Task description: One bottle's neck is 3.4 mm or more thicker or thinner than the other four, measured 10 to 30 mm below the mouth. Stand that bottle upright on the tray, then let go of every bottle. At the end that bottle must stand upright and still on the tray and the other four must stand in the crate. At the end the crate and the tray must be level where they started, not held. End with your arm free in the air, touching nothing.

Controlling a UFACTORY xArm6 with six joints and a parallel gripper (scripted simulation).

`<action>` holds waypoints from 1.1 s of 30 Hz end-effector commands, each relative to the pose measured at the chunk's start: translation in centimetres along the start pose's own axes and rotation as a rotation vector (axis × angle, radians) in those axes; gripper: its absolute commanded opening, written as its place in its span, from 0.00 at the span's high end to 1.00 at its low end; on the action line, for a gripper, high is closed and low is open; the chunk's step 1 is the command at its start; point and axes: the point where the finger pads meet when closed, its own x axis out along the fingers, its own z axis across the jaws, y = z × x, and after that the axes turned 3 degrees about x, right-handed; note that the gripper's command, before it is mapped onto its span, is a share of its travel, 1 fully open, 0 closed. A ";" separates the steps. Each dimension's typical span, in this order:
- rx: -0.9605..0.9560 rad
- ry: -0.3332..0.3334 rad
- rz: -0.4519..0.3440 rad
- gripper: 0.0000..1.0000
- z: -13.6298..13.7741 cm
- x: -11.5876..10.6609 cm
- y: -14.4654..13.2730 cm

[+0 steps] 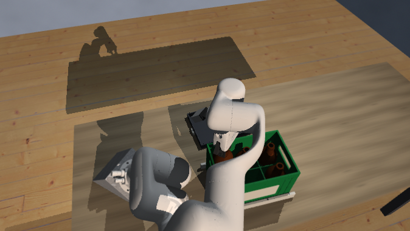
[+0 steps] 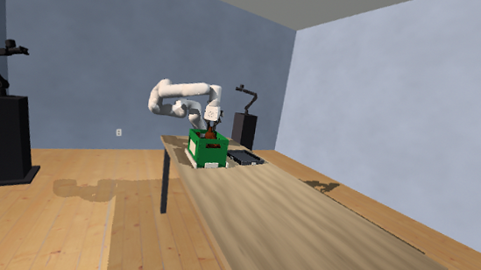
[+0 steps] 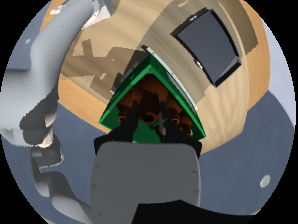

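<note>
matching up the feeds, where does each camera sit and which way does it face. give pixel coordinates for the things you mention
Top: above the table (image 1: 340,121) (image 2: 307,223), looking steeply down at the crate (image 1: 271,188) (image 2: 213,156) (image 3: 173,92); arm and gripper show.
Exterior: beyond the table's far end from the arm, looking along it; whole arm shows.
Wrist: by the gripper (image 1: 221,150) (image 3: 149,107), facing past its fingers; arm links show.
Top and wrist share the tray (image 1: 202,131) (image 3: 207,47).
</note>
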 end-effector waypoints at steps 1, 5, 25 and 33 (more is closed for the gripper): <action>0.001 -0.001 0.001 1.00 0.0 -0.2 0.0; 0.001 -0.001 0.001 1.00 0.0 -0.6 0.0; 0.001 -0.001 0.001 1.00 0.0 -2.7 0.0; 0.001 -0.001 0.001 1.00 0.0 -3.2 0.0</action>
